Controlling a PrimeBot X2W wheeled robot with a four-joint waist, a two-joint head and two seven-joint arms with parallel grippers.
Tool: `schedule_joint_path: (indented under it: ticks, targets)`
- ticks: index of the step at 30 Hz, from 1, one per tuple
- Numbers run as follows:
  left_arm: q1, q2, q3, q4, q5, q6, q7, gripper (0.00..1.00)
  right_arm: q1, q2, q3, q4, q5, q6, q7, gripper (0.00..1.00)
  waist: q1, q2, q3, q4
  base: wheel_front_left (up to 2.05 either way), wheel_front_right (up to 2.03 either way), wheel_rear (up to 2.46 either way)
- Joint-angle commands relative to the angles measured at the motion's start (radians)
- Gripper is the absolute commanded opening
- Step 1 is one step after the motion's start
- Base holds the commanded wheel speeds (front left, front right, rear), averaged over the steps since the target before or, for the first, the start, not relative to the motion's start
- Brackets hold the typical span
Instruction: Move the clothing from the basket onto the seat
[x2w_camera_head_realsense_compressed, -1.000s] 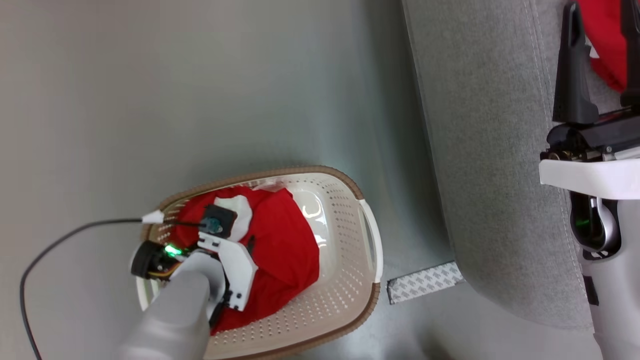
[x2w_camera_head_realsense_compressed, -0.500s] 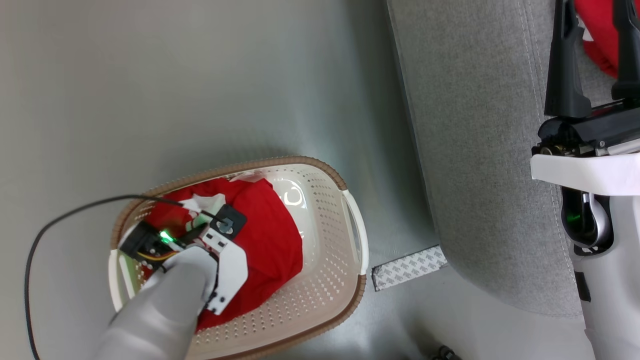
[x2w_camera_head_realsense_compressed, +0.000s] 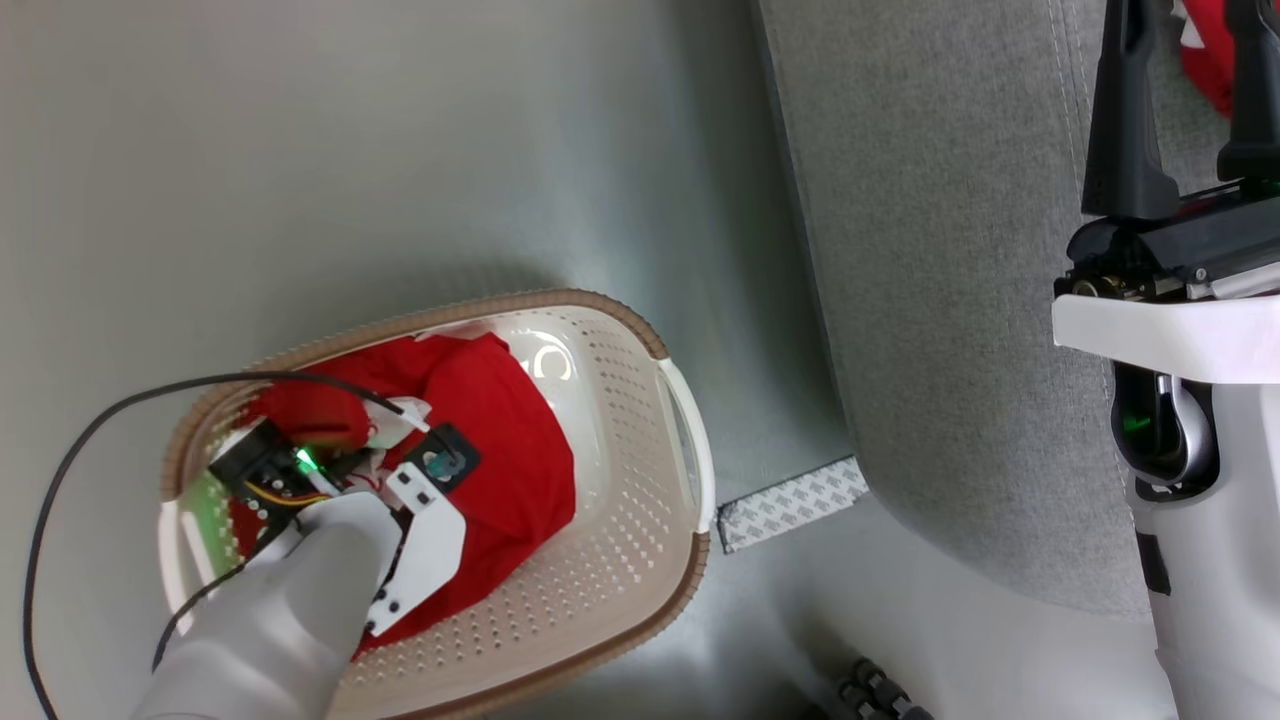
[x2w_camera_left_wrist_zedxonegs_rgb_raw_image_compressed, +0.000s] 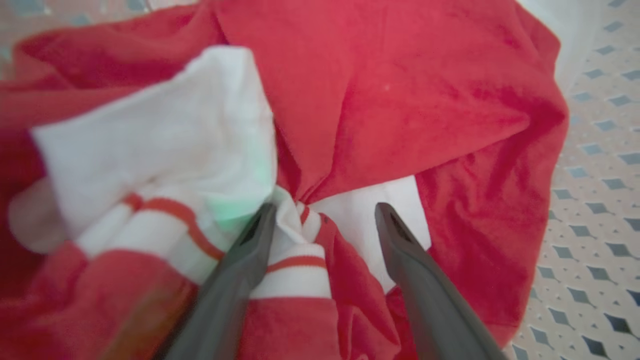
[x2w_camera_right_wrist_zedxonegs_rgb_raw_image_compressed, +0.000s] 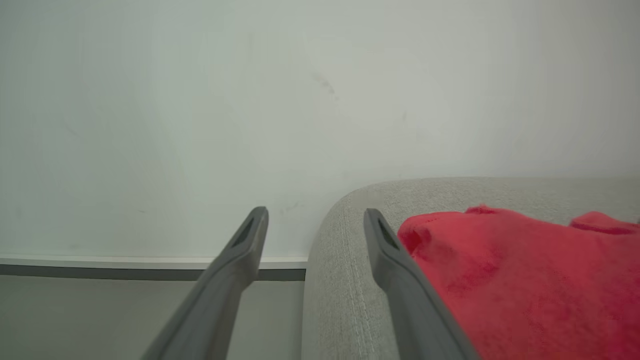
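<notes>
Head view: left pincer (x2w_camera_left_wrist_zedxonegs_rgb_raw_image_compressed: 325, 209) (open) sank into clothing (x2w_camera_head_realsense_compressed: 505, 450).

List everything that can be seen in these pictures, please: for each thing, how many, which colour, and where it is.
striped garment: one, red with white panels, in the basket
red garment: one, red, on the sofa
basket: one, cream with brown rim, on the floor beside the sofa
sofa: one, light grey, right side of head view
cable: one, black, from the floor over the basket rim
tape strip: one, grey-white patterned, on the floor by the sofa's corner
floor: grey
wall: pale, behind the sofa
left hand: one, dark fingers, open, on the striped garment
right hand: one, dark fingers, open, over the sofa
</notes>
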Motion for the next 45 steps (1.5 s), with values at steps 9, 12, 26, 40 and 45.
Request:
schedule_joint_path:
  ticks: [9, 12, 26, 40, 45]
  targets:
    - [-0.023, 0.033, -0.07, 0.004, 0.042, -0.043, 0.064, 1.0, -0.023, 0.012, -0.002, -0.008, 0.012, -0.002, 0.0, 1.0, 0.0, 0.0, 0.048, -0.034, 0.0, 0.0, 0.0]
    - [-0.016, 0.039, -0.082, 0.004, 0.031, -0.057, 0.127, 1.0, -0.023, 0.014, 0.0, -0.006, 0.012, -0.002, 0.0, 1.0, 0.0, 0.0, 0.048, -0.038, 0.0, 0.0, 0.0]
    - [-0.001, 0.017, -0.183, 0.004, -0.061, -0.069, 0.149, 0.0, -0.021, 0.017, -0.01, 0.007, 0.0, -0.002, 0.0, 1.0, 0.0, 0.0, 0.041, -0.035, 0.0, 0.0, 0.0]
    - [0.024, -0.058, -0.236, 0.002, -0.169, -0.068, 0.047, 0.0, 0.005, -0.008, -0.022, 0.021, -0.023, -0.002, 0.0, 1.0, 0.0, 0.0, -0.101, 0.014, 0.0, 0.0, 0.0]
    - [0.051, -0.095, -0.254, -0.007, -0.204, -0.068, 0.0, 0.0, 0.03, -0.027, -0.028, 0.033, -0.031, -0.002, 0.0, 1.0, 0.0, 0.0, -0.186, 0.043, 0.0, 0.0, 0.0]
